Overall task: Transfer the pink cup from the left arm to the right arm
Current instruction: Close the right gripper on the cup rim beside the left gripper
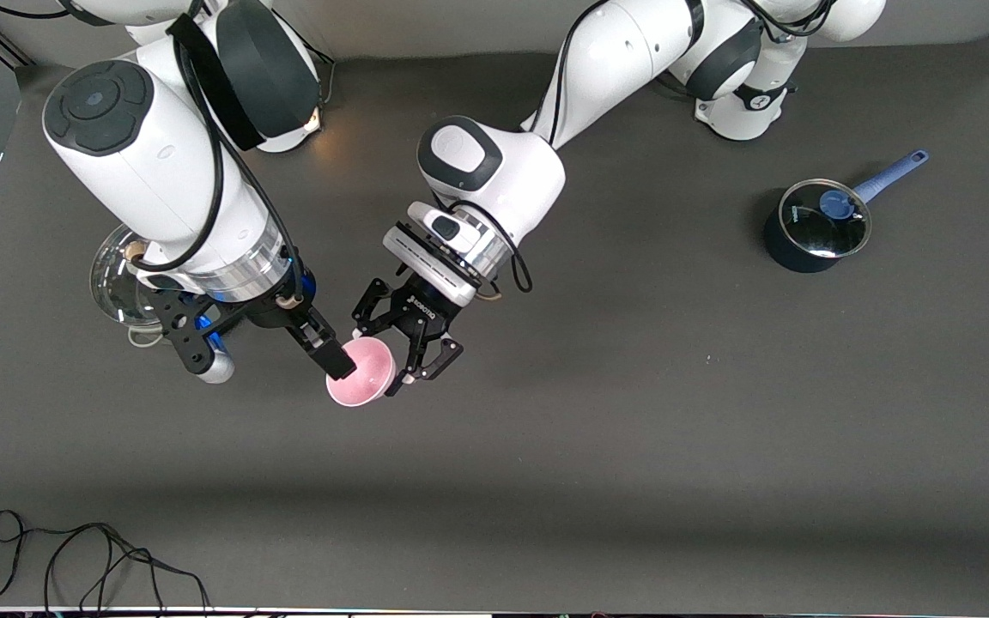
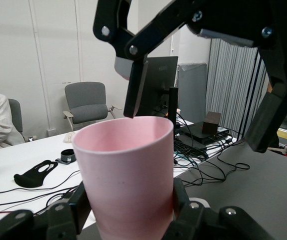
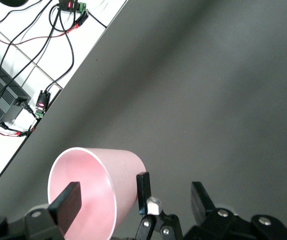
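The pink cup (image 1: 363,378) hangs in the air over the middle of the table, upright. My left gripper (image 1: 387,354) is shut on its lower body; in the left wrist view the cup (image 2: 128,170) sits between the fingers (image 2: 181,197). My right gripper (image 1: 345,360) is open at the cup's mouth. In the right wrist view one of its fingers (image 3: 66,201) is above the cup's mouth and the other stands outside, clear of the wall. The right gripper (image 2: 196,127) also shows in the left wrist view, spread across the rim.
A dark blue saucepan (image 1: 814,227) with a glass lid and blue handle stands toward the left arm's end. A clear glass bowl (image 1: 112,279) lies under the right arm. A black cable (image 1: 74,554) lies by the table edge nearest the front camera.
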